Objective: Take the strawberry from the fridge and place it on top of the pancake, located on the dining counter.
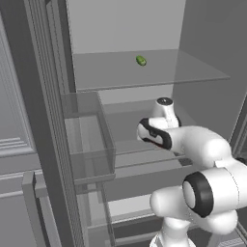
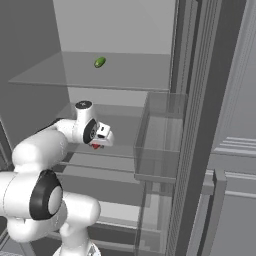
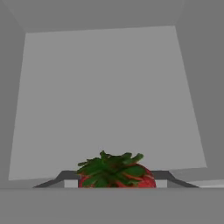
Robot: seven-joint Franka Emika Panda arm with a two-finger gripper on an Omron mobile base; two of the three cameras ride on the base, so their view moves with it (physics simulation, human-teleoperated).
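Note:
The strawberry (image 3: 116, 175), red with a green leafy cap, sits between my two finger tips (image 3: 70, 183) in the hand view. My gripper (image 3: 116, 183) is shut on it. In the right base view the gripper (image 2: 96, 145) reaches into the open fridge (image 2: 115, 30) above a middle glass shelf, and a bit of the red strawberry (image 2: 95, 146) shows under the hand. The hand faces the fridge's light grey back wall (image 3: 109, 96). The pancake and the dining counter are out of view.
A small green oblong fruit (image 1: 140, 60) (image 2: 99, 62) lies on the upper glass shelf (image 1: 120, 72). Clear door bins (image 1: 89, 140) (image 2: 160, 140) hang on the open doors at either side of the arm. More shelves run below the hand.

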